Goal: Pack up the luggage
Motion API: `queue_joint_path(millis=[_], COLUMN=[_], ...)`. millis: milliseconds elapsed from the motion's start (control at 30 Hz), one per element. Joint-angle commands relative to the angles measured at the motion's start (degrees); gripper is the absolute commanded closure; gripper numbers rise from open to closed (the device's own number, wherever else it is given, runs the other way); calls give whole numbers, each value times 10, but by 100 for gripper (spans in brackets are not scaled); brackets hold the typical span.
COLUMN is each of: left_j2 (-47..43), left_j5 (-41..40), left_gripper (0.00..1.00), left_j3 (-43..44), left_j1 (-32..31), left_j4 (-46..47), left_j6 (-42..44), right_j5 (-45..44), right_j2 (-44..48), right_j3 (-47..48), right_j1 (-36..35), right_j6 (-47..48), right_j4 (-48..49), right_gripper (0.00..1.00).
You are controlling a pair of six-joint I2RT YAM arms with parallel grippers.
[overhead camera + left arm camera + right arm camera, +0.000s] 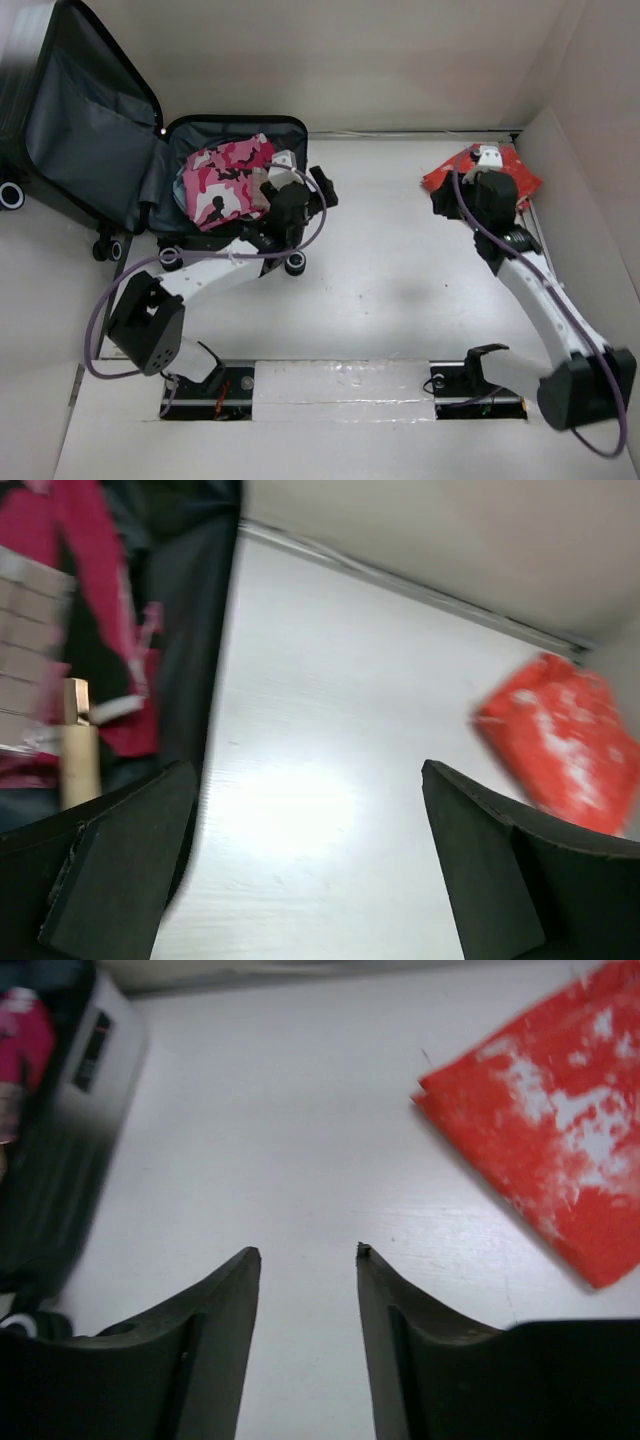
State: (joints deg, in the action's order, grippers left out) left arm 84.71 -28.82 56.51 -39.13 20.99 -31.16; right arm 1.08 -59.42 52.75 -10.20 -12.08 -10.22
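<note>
On table [400, 290]: 1 luggage [90, 120], 1 red item [545, 1150]; L pincer [308, 780] wide, R pincer [308, 1255] narrow.

Top view: the open lid of the small black hard-shell suitcase [60, 110] runs off the left edge. The left claw [303, 178] covers part of the pink camouflage cloth [225, 180] inside it. The right claw [488, 165] and its wrist hide the middle of the red-and-white flat packet [440, 178]; the fingertips cannot be made out. Left wrist view: blurred throughout. Both wrist views cut the packet at their right edge.
</note>
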Motion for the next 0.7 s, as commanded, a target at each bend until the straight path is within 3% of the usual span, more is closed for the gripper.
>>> queue_joint_path(millis=[0, 33, 100, 267, 400, 667], left_j2=[-46, -46, -41, -36, -23, 1], left_j5=[32, 45, 70, 157, 174, 262], left_gripper=[8, 8, 8, 9, 10, 13], left_j3=[-49, -73, -87, -161, -190, -182], left_j1=[-53, -68, -105, -129, -129, -129], left_j4=[86, 100, 111, 176, 207, 234], left_j6=[4, 4, 4, -32, -44, -66], right_j5=[-107, -107, -97, -80, -108, -114], right_j2=[-94, -164, -229, -405, -493, -583], right_j3=[37, 53, 108, 209, 273, 362], right_j1=[9, 19, 57, 81, 91, 121], right_j6=[-5, -5, -5, 13, 43, 57], right_j4=[67, 67, 60, 22, -28, -113], right_gripper=[48, 43, 42, 34, 34, 34])
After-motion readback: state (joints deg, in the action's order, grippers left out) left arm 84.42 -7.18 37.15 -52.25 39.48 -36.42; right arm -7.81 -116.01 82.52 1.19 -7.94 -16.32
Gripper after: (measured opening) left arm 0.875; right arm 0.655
